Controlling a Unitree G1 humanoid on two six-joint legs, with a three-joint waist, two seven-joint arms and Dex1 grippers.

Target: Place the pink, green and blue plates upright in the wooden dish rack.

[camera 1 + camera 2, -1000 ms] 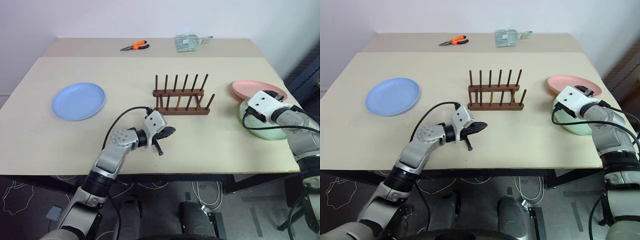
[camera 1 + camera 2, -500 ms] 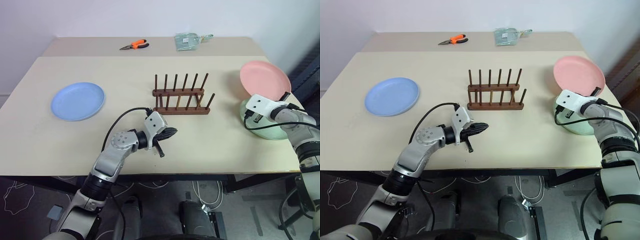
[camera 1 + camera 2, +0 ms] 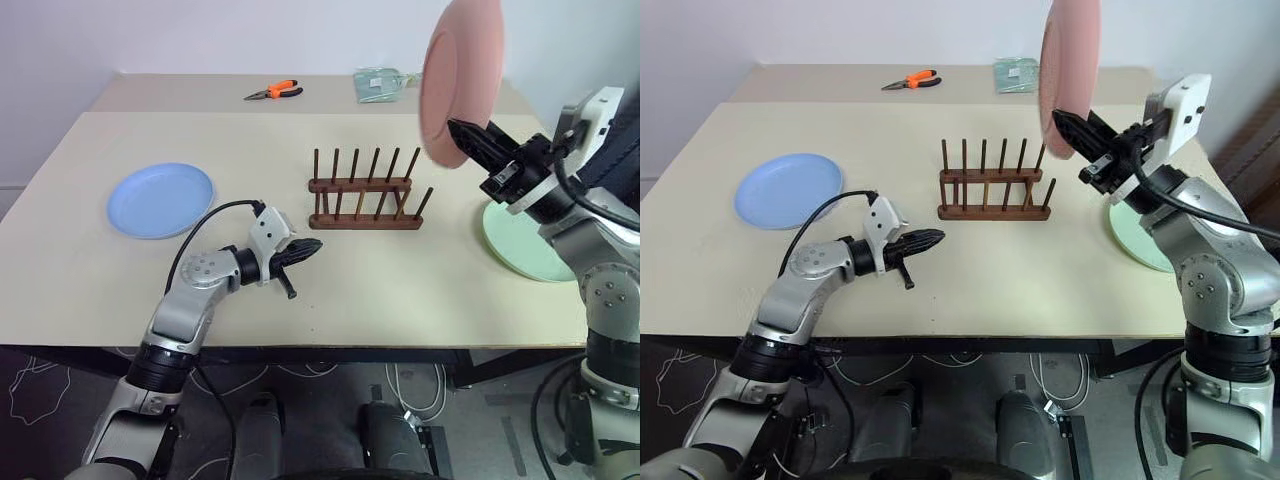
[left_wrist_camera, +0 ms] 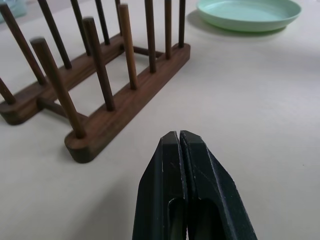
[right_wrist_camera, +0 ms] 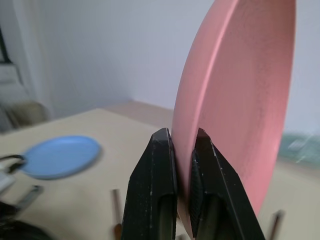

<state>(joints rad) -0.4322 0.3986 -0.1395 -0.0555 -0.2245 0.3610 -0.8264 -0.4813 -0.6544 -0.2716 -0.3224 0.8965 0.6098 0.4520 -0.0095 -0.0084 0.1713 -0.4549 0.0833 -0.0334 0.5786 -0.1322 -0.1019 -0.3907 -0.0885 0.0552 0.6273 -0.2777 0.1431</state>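
**Pink plate held upright above the rack**

Right gripper (image 5: 181, 150) fingers pinch the pink plate (image 3: 455, 85) by its rim, high over the wooden dish rack (image 3: 365, 195). Left gripper (image 4: 179, 137) fingers pressed together, empty, near the rack. Green plate (image 3: 525, 245) and blue plate (image 3: 160, 200) lie flat on the bench (image 3: 400, 280).

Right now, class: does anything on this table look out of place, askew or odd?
Only the orange-handled pliers and a pale green packet at the table's far edge seem unrelated to dish racking. The salmon pink plastic plate is upright in the right gripper; the light blue plate and mint green plate lie flat.
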